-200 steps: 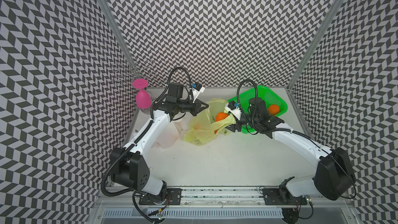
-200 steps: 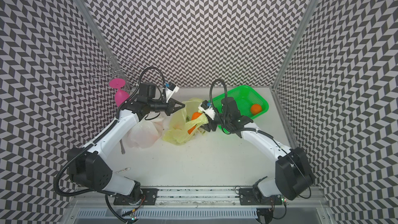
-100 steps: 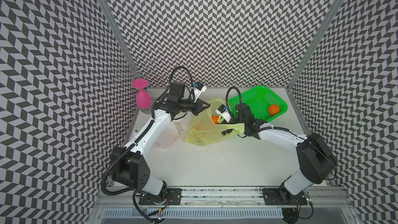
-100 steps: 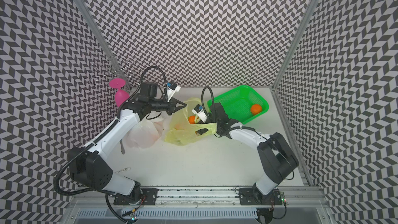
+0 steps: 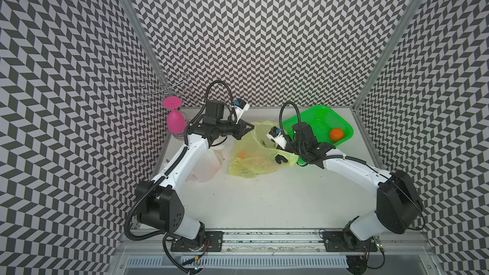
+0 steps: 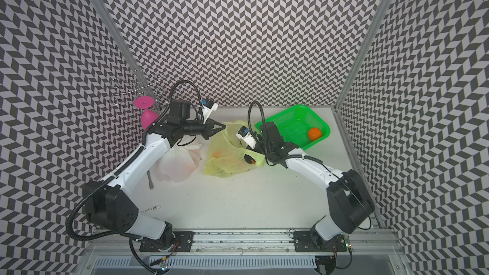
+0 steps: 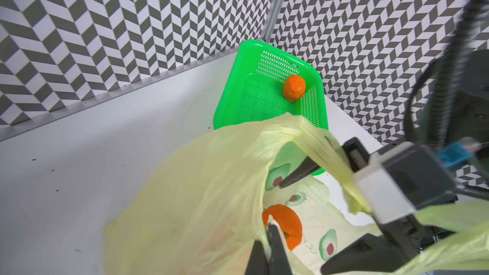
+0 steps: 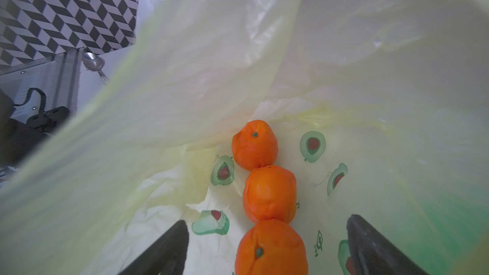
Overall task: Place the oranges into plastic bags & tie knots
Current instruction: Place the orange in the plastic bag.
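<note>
While the left gripper [image 7: 270,230] pinched its rim between pressed-together fingers, the yellow-green bag [image 5: 248,160] held three oranges [image 8: 270,194] in a row, and the right gripper [image 8: 267,222] stood spread wide above them. The green basket [image 5: 317,117] held one orange [image 5: 336,134]. White table [image 5: 264,202], chevron walls [image 5: 264,35]. A second before, the right gripper carried fruit at the bag's mouth.

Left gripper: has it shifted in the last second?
No. The left gripper stays equally far from the pink glass, jaws shut on the yellow bag.
</note>
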`<state>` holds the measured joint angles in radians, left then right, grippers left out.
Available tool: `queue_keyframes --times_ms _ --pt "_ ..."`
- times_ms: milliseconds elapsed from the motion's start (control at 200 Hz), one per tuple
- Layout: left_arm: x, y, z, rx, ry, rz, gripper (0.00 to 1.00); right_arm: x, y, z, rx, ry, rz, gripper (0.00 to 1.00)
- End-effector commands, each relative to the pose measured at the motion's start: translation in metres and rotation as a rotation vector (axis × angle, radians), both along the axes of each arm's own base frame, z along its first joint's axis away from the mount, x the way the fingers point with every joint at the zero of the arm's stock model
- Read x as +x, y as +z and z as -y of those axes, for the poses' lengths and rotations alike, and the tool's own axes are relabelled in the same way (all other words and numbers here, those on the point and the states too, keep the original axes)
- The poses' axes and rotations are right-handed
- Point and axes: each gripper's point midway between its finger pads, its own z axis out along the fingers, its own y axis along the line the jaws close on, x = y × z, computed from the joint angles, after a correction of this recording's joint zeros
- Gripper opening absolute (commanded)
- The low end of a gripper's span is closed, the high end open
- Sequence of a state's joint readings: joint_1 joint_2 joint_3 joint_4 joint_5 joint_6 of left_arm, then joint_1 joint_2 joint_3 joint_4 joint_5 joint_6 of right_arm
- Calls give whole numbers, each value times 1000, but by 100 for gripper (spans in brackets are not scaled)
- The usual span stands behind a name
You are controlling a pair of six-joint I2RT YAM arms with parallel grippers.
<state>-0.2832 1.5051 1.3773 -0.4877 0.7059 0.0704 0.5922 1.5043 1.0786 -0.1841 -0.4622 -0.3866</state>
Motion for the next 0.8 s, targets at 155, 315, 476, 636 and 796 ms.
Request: queue_keyframes --times_ms 155,315,476,636,796 --pt "8 11 -8 12 33 53 0 -29 8 30 -83 67 65 86" --pt "12 11 -8 21 37 60 0 -35 15 42 -59 74 43 82" --pt "16 11 -9 35 38 72 0 -49 9 52 -59 177 -1 80" --pt "24 16 -18 41 66 90 0 -55 -6 72 -127 233 -37 80" --pt "29 19 -26 44 89 106 0 -59 10 88 -83 252 -57 82"
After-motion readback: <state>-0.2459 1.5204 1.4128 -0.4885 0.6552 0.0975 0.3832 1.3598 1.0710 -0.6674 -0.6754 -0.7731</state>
